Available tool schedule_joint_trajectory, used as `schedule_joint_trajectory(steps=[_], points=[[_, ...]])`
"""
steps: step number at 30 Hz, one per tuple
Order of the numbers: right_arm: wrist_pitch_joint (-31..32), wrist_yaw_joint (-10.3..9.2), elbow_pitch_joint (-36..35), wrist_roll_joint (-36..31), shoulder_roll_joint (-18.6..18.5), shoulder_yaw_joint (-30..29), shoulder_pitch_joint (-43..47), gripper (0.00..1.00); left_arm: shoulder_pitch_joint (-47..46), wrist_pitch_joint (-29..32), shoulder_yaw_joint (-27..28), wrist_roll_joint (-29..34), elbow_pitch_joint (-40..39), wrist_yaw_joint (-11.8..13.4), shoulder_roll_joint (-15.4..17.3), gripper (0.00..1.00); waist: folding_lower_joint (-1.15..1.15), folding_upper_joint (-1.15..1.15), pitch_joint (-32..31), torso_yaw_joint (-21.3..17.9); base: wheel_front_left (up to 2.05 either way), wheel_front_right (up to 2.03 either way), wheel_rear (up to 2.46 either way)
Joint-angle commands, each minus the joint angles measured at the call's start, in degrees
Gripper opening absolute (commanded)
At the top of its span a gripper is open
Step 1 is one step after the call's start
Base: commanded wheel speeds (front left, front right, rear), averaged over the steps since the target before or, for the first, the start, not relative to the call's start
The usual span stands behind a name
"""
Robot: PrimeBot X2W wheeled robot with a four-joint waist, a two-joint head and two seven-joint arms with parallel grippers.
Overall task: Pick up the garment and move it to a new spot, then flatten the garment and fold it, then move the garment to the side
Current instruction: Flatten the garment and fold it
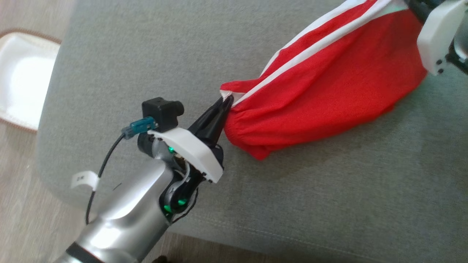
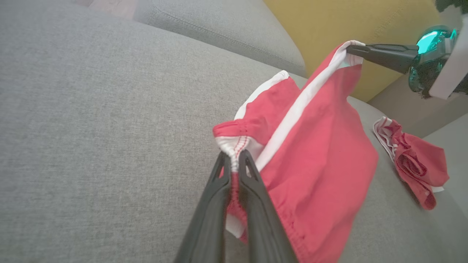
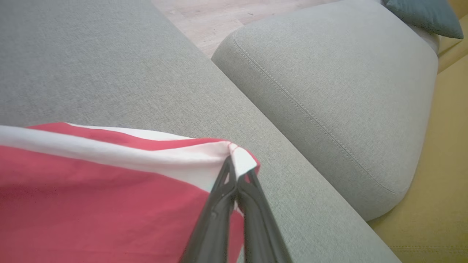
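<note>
Nearest in the head view, the silver left forearm [image 1: 124, 219] rises from the lower edge with a black cable and a white tag at its side. At its end, the left pincer [image 1: 226, 101] has its two dark fingers pressed together on a white-trimmed, red-stitched corner of the garment [image 1: 329, 87]. The left wrist view shows the same grip close up, with the cloth bunched between the tips of the left pincer [image 2: 234, 157]. The garment [image 2: 321, 157] is red with white stripes. It hangs stretched between the two arms above the grey cushion [image 1: 329, 204], slack in the middle. Its lower fold sags towards the fabric, but whether it touches cannot be told. At the far end, the right pincer [image 2: 351, 48] is clamped on the opposite white-banded corner, held higher than the left one. In its own wrist view the right pincer [image 3: 237, 177] has its fingers closed tight on that white edge, and the garment [image 3: 91, 197] spreads away to the left. Beyond it, a second red garment [image 2: 416, 168] lies crumpled on the cushion, well apart from the held one. Farther off are another grey cushion [image 3: 329, 80], yellow upholstery [image 3: 442, 175], a dark teal pillow [image 3: 424, 14] and a wood floor [image 3: 219, 18]. A white object with a brown rim [image 1: 22, 76] lies on the floor to the left.
</note>
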Motion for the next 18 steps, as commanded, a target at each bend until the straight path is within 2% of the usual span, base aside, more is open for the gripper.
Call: schedule_joint_trajectory(steps=[1, 10, 11, 12, 13, 14, 15, 18], points=[[-1.26, 0.37, 0.44, -0.28, 0.07, 0.95, -1.76, 0.0, -2.57, -0.7, 1.83, 0.33, -0.57, -0.63, 0.29, 0.0, 0.0, 0.0, 1.66, 1.54, 0.0, 0.0, 0.0], [-7.39, 0.37, 10.82, 2.16, 2.52, 8.93, -8.23, 0.0, -5.64, -2.65, 1.18, 1.05, 5.15, -2.85, -3.51, 0.0, 0.0, 0.0, 4.31, 3.47, 0.0, 0.0, 0.0], [-7.81, 0.37, 11.77, 2.52, 2.88, 9.55, -8.47, 0.85, -5.83, -2.8, 1.19, 1.11, 5.64, -2.99, -3.69, 0.0, 0.0, 0.0, 4.41, 3.47, 0.0, 0.0, 0.0], [-8.18, 0.37, 12.7, 2.73, 3.24, 10.25, -8.69, 1.0, -5.97, -2.95, 1.22, 1.17, 6.15, -3.06, -3.85, 0.0, 0.0, 0.0, 4.45, 3.42, 0.0, 0.0, 0.0], [-8.61, 0.37, 13.53, 2.95, 3.64, 10.9, -8.81, 1.0, -6.09, -3.09, 1.25, 1.27, 6.65, -3.09, -3.97, 0.21, 0.0, 0.0, 4.4, 3.32, 0.0, 0.0, 0.0], [-9.09, 0.37, 14.37, 3.41, 4.09, 11.31, -8.83, 1.0, -6.18, -3.26, 1.27, 1.48, 7.12, -3.02, -4.02, 0.49, 0.0, 0.0, 4.26, 3.13, 0.0, 0.0, 0.0], [-9.63, 0.37, 15.14, 3.8, 4.52, 11.74, -8.82, 1.0, -6.22, -3.41, 1.28, 1.68, 7.56, -2.96, -4.04, 1.0, 0.0, 0.0, 4.07, 2.89, 0.0, 0.0, 0.0], [-12.17, 0.37, 17.73, 4.91, 5.73, 11.95, -8.53, 1.0, -6.17, -3.74, 1.37, 2.05, 8.68, -2.78, -3.99, 1.0, 0.0, 0.0, 3.03, 1.94, 0.0, 0.0, 0.0]])
